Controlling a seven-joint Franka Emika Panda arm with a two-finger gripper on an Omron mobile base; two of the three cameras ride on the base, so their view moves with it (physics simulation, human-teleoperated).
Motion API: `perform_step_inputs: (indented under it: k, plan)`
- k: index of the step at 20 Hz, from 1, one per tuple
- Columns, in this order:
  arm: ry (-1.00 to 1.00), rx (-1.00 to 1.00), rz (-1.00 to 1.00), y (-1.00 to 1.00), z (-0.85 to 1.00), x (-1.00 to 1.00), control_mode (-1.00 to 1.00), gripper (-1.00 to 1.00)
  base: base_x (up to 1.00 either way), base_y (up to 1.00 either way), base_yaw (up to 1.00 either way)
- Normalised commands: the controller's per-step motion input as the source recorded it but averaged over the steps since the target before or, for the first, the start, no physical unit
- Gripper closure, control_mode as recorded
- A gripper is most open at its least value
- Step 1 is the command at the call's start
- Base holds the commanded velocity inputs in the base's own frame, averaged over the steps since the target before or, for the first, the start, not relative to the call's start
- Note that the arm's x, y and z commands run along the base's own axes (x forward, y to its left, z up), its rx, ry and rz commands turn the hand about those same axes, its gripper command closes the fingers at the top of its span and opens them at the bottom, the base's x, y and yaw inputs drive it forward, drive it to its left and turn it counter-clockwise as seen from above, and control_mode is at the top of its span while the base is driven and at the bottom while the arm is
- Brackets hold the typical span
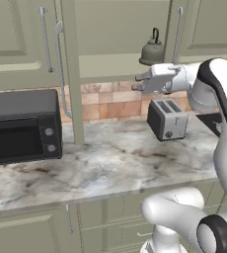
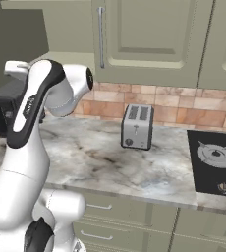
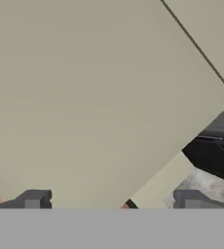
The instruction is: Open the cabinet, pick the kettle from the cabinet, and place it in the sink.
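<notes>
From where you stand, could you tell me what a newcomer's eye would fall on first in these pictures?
First, the small dull-grey metal kettle on the pale shelf of the sage-green wall cabinet, whose door stands swung open edge-on. Just below the shelf, the white arm's open gripper points left toward that door. On the marble counter beneath sit a boxy silver toaster and, at left, a black microwave.

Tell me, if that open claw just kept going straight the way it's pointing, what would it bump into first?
Most likely the swung-open cabinet door: the hand view looks squarely onto its flat green face, close ahead of the open gripper. In the left base view the hand points left towards that door, below the kettle. Depth is hard to judge.
</notes>
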Motion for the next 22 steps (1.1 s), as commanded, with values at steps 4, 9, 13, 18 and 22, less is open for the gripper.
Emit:
perform_step_inputs:
  k: [4,9,13,18,22]
  plan:
    - [0.00,-0.03,-0.14,-0.50,0.18,0.00,-1.00,-1.00,0.00,0.00,0.00]
    - [0.00,-0.13,-0.14,-0.46,0.18,0.00,-1.00,-1.00,0.00,0.00,0.00]
    - [0.00,-0.21,-0.14,-0.42,0.13,-0.01,-1.00,-1.00,0.00,0.00,0.00]
    - [0.00,-0.26,-0.16,-0.33,0.06,0.00,-1.00,-1.00,0.00,0.00,0.00]
    - [0.00,-0.25,-0.21,-0.34,0.06,0.00,-1.00,-1.00,0.00,0.00,0.00]
